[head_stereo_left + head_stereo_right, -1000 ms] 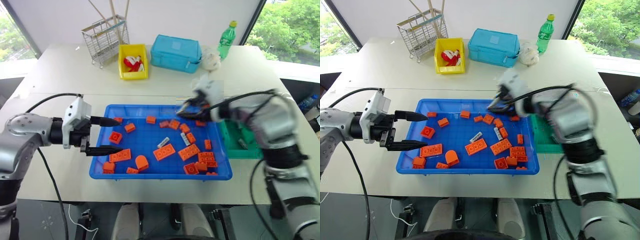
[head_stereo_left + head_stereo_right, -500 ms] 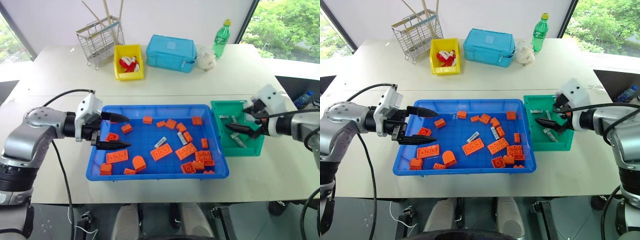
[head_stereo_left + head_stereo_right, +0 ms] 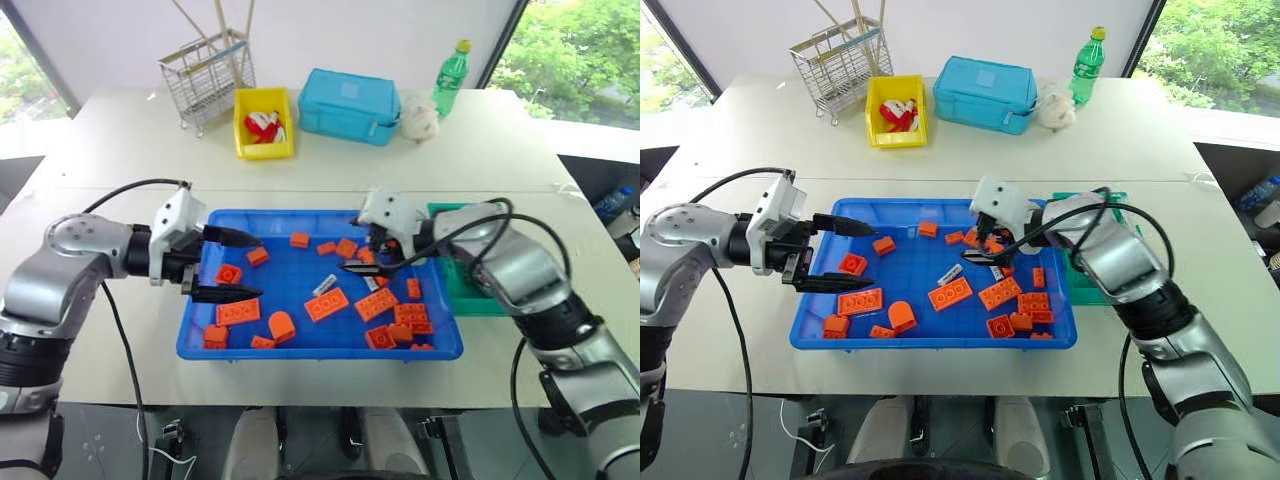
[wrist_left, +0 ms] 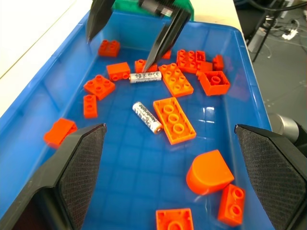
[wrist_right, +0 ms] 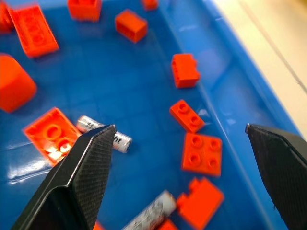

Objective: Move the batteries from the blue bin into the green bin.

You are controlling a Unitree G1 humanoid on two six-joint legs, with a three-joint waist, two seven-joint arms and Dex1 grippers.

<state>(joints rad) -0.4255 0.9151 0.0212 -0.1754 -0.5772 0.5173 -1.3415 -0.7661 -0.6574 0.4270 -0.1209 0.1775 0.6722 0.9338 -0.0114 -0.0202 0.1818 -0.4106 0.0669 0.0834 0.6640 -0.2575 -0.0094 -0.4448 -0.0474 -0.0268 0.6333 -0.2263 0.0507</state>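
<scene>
The blue bin (image 3: pixel 320 352) lies mid-table, strewn with orange bricks. Two batteries rest on its floor: one (image 3: pixel 326 285) near the middle beside a long brick, the other (image 3: pixel 370 283) a little to its right. My right gripper (image 3: pixel 362 252) hangs open over the bin's right half, one fingertip (image 4: pixel 146 63) close above the second battery (image 4: pixel 145 77), nothing between the fingers. Over the bin's left end my left gripper (image 3: pixel 238 266) stands open and empty. The green bin (image 3: pixel 465 298) sits against the blue bin's right side, mostly hidden by my right arm.
At the back of the table stand a wire rack (image 3: pixel 208 75), a yellow bin (image 3: pixel 265 122), a lidded light-blue box (image 3: pixel 350 105), a white crumpled bag (image 3: pixel 420 122) and a green bottle (image 3: pixel 450 78). Orange bricks (image 3: pixel 378 303) crowd around both batteries.
My right gripper swung out over the green bin, opened there, and has come back left over the blue bin, open. The left gripper has stayed put.
</scene>
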